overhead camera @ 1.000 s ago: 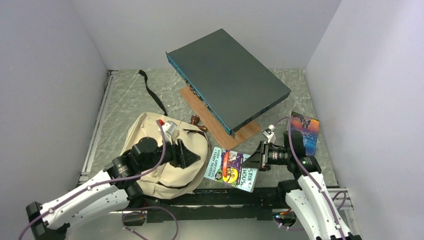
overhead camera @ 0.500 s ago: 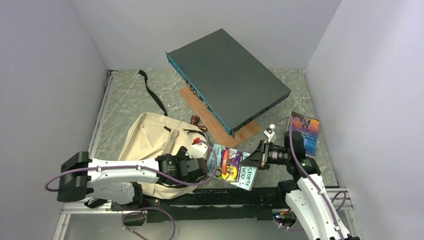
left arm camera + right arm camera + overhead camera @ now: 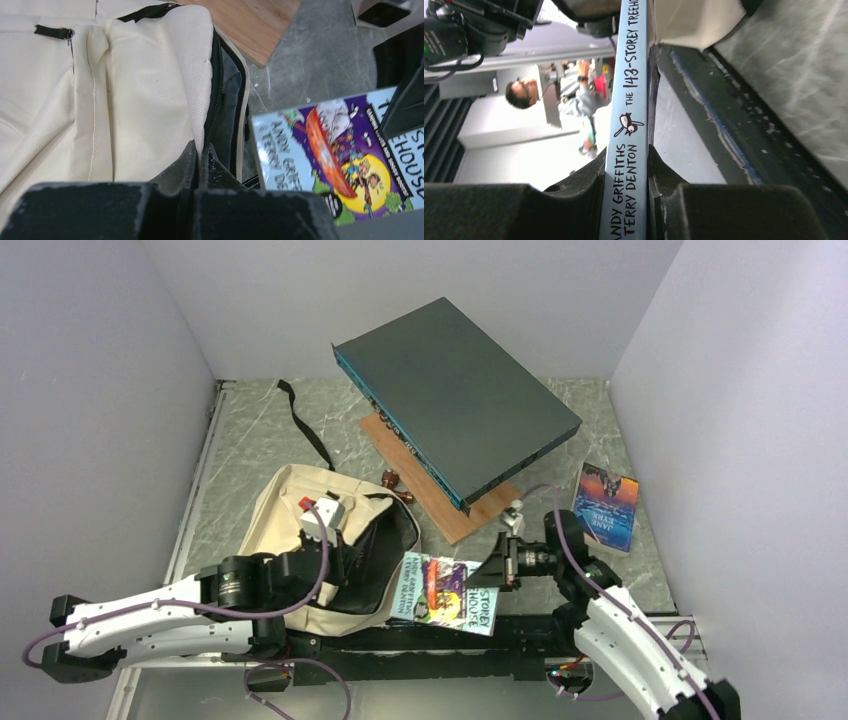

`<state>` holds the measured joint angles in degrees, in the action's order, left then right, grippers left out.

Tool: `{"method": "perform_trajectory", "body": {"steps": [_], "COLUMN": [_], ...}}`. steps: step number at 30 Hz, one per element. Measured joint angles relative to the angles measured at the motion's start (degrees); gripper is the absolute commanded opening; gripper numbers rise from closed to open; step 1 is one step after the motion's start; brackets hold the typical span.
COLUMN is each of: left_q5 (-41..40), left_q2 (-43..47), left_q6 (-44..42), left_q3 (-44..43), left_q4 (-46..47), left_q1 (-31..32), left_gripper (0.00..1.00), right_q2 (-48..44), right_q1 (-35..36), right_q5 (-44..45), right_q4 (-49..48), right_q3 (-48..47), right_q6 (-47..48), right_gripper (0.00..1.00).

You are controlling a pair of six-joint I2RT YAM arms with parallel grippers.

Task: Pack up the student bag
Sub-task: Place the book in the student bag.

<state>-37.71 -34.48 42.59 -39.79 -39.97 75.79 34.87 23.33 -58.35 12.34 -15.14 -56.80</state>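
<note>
- Left pincer [image 3: 199,152] clenched on the student bag [image 3: 125,90] rim; a slip shuts your opening.
- Right pincer [image 3: 626,172] grasps the book [image 3: 631,100]; its corner may snag the rim.

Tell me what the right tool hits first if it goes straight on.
Probably the open mouth of the backpack, whose edge the left tool pinches; the book in the right tool leads. Depth unclear.

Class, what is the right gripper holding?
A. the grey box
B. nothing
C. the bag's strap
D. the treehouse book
D: in the right wrist view, the right gripper is clamped on the spine of the book.
</note>
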Motion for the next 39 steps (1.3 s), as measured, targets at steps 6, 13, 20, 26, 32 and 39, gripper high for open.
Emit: {"method": "perform_trajectory", "body": {"steps": [6,13,20,26,32,39], "left_q5": [2.2,5.0,7.6,10.0,11.4,12.3], "left_q2": [4.0,5.9,7.5,7.1,6.1,5.4], "left_q6": [-1.0,-4.7,-8.4,-9.5,-10.1,-9.9], "left_q3": [3.7,3.7,3.7,3.7,3.7,4.0], "left_q4": [2.5,3.8,6.2,7.4,8.0,8.8], "left_q1": [-0.4,-0.4,-0.5,-0.6,-0.6,-0.6], "left_gripper": [0.0,0.0,0.0,0.0,0.0,0.0], "right_q2": [14.7,25.7,36.2,50.4,68.3,73.4], "right_q1": [11.8,14.8,16.6,19.0,22.3,22.5], "right_q5": [3.9,8.6,14.0,17.9,20.3,23.6], "right_q4": [-28.0,-45.7,-54.0,-67.0,-83.9,-85.7], "right_q3": [3.7,0.3,-1.9,-2.7,-8.8,-11.2], "right_q6": [-16.2,-23.5,-21.8,-20.7,-22.4,-23.1], "right_gripper": [0.0,0.0,0.0,0.0,0.14,0.75]}}
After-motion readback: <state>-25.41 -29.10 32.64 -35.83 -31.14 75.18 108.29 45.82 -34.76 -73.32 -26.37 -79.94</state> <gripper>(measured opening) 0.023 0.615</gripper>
